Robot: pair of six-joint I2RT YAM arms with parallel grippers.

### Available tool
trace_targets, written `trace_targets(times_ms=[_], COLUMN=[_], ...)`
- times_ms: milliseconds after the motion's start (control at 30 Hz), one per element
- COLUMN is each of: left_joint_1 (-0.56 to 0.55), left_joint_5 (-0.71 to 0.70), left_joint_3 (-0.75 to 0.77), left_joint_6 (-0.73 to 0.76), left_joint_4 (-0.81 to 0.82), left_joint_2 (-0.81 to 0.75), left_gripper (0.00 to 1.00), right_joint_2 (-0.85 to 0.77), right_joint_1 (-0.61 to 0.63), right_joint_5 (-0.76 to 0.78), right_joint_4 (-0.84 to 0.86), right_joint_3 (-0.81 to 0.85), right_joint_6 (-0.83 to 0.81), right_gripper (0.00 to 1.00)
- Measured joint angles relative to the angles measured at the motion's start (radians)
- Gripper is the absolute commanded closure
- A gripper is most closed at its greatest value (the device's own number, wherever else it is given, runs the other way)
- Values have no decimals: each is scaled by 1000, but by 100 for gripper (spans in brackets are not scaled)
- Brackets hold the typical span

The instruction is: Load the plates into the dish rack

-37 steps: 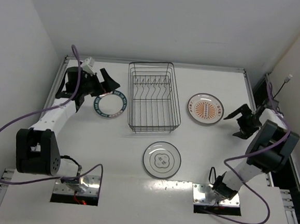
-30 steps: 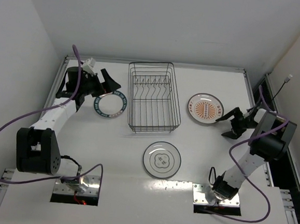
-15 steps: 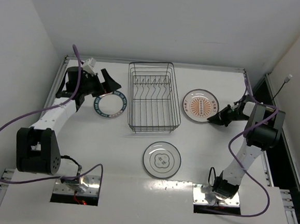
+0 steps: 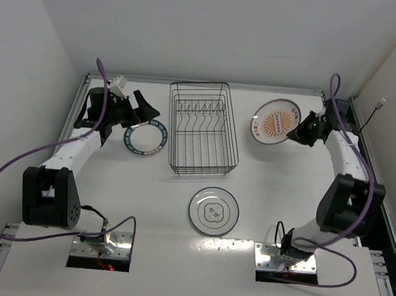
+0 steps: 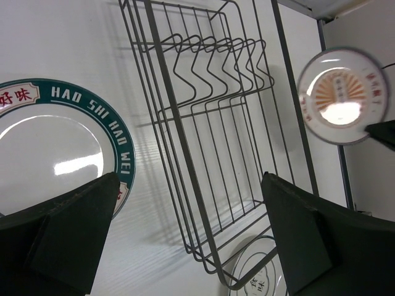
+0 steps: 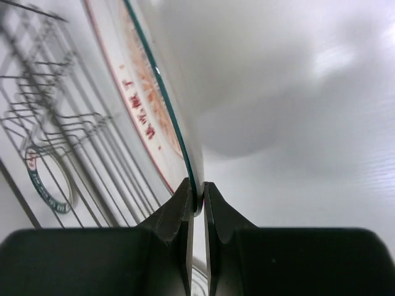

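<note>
Right wrist: we note right gripper [image 6: 196,200] pinching orange plate [image 6: 139,123] by its rim, tilted up, likely for slotting between rack [image 4: 171,129] prongs.

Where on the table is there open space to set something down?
Bare table lies right of the dish rack, between the grey plate and the held orange plate. Another patch lies between the teal plate and the grey plate. Crowded: the strip left of the rack, where the left gripper hangs by the teal plate.

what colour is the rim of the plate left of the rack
Dark teal with white lettering; the plate shows best in the left wrist view.
</note>
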Motion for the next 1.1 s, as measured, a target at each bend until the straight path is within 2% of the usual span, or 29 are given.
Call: trace_targets(times_ms=[133,300,433,767,1100], left_joint_1=[0,0,0,0,0], left_joint_5=[-2,-3,-3,-8,-10], left_joint_3=[0,0,0,0,0], left_joint_6=[0,0,0,0,-1], left_joint_4=[0,-1,-1,-8,-8], left_joint_2=[8,18,19,23,38], left_gripper=[0,0,0,0,0], right_joint_2=[-153,-154,-58,238,363], right_joint_1=[91,227,346,547,649], right_joint_5=[124,277,403,629,766], right_joint_4=[-20,-51,-110,-240,-312], right_joint_3=[89,261,428,691,780], right_joint_6=[-11,-39,-77,-130,-137], right_gripper=[100,100,100,100,100])
